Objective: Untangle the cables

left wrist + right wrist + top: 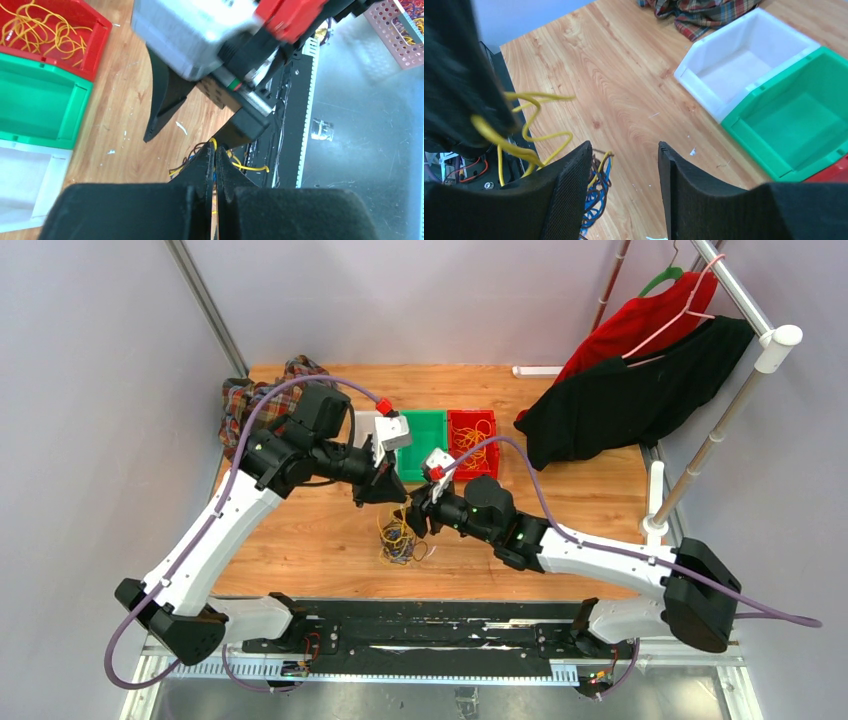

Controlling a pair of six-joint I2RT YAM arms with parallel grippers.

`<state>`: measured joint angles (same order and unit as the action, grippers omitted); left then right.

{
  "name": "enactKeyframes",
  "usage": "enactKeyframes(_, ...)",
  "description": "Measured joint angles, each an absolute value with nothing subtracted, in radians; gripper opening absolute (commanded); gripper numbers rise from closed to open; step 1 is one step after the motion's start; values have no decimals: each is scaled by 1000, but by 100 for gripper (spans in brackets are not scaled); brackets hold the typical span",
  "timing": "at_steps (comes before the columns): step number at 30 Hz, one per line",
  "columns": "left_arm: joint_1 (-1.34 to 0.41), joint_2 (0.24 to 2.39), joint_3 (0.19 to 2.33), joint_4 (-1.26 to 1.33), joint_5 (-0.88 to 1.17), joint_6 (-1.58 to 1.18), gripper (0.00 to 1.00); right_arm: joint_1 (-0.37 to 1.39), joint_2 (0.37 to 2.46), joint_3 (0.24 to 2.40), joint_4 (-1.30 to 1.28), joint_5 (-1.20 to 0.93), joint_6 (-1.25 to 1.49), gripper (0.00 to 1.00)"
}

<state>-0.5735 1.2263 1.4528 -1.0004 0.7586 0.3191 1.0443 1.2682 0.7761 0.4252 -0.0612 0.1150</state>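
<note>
left gripper [214,152] clamps cable tangle [400,540] | right gripper [624,150] agape | 3 bins [425,445]

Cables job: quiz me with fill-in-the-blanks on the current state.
1. The red bin holds loose ____ cables.
2. The left end effector is ____ on a yellow cable.
3. The right end effector, near the tangle, is ____.
4. Between the white bin and the red bin sits the ____ bin.
Missing: yellow; shut; open; green.

We see bright, even light, faint shadows on the worktop [320,540], and the left hand [215,150] soft-focused up close.
</note>
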Motion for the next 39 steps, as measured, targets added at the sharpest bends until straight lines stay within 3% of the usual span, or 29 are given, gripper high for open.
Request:
enactKeyframes(14,-574,1216,1567,-1008,768,299,1,1045,1362,682,505,36,216,35)
enactKeyframes(26,-574,1207,1744,-1044,730,304,1,1045,1401,504,547,221,263,29)
enactKeyframes(30,-574,1193,1775,-1042,709,304,0,1045,1385,487,526,268,266,42)
enactKeyframes(34,-574,1165,1707,-1040,692,307,1,1045,1210,493,434,293,244,61)
enactKeyframes(39,-574,1182,1619,-1044,648,302,1,1050,1009,602,343,291,205,69)
